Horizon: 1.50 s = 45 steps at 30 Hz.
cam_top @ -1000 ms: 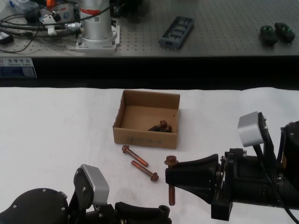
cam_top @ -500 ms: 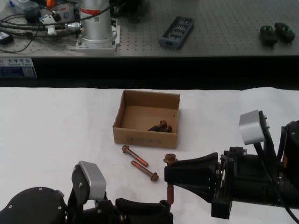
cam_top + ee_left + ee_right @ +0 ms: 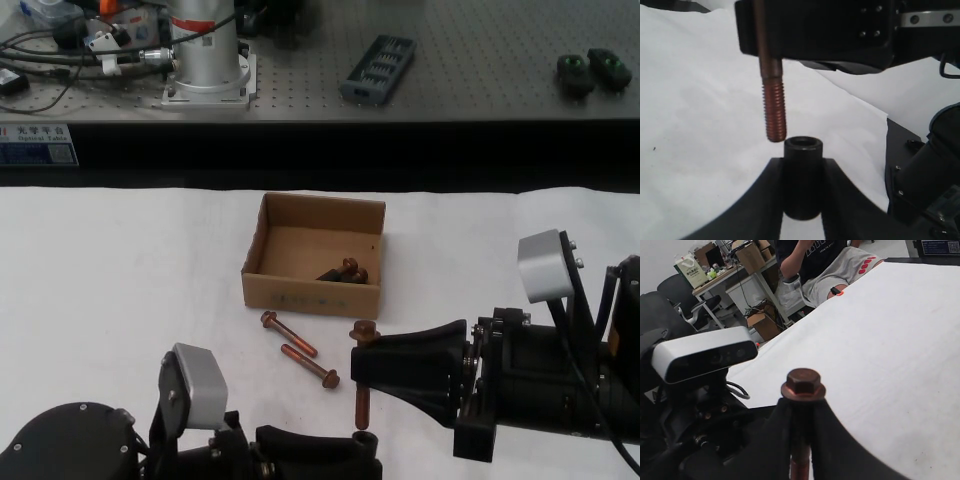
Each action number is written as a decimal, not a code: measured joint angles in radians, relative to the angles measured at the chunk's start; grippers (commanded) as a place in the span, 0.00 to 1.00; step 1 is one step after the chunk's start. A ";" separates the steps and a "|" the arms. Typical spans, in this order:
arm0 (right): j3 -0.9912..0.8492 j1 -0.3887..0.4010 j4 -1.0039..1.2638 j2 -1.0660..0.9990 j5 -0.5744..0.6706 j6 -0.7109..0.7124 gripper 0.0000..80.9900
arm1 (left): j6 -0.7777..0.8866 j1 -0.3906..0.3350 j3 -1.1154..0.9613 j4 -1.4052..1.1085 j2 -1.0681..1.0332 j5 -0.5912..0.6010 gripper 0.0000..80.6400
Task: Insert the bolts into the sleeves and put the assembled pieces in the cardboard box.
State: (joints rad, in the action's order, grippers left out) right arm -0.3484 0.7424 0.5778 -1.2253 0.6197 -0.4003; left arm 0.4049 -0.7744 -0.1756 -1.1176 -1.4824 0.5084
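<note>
Your right pincer (image 3: 801, 412) pinches the bolt (image 3: 774, 115) upright under its head; your left pincer (image 3: 803, 200) clamps the sleeve (image 3: 803, 150) just below. The threaded tip appears off the bore's centre: shift it over, keep it plumb, lower slowly.

No legible text; print on the bench-edge label (image 3: 37, 145) and the cardboard box (image 3: 312, 296) front too small

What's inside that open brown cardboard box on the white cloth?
The brown cardboard box holds copper-coloured bolts in dark sleeves, lying near its front wall. How many pieces I cannot tell; the front wall hides the floor just behind it.
</note>
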 measured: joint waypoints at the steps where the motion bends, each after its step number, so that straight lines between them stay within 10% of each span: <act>1: 0.000 0.000 0.002 0.000 0.000 -0.003 0.05 | 0.000 0.000 0.000 0.000 0.000 -0.001 0.05; 45: 0.080 0.005 0.073 0.000 0.006 -0.051 0.05 | 0.022 -0.004 -0.027 -0.015 0.000 -0.062 0.05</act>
State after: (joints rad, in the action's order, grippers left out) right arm -0.2683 0.7477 0.6509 -1.2253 0.6256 -0.4514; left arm 0.4269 -0.7787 -0.2023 -1.1329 -1.4824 0.4464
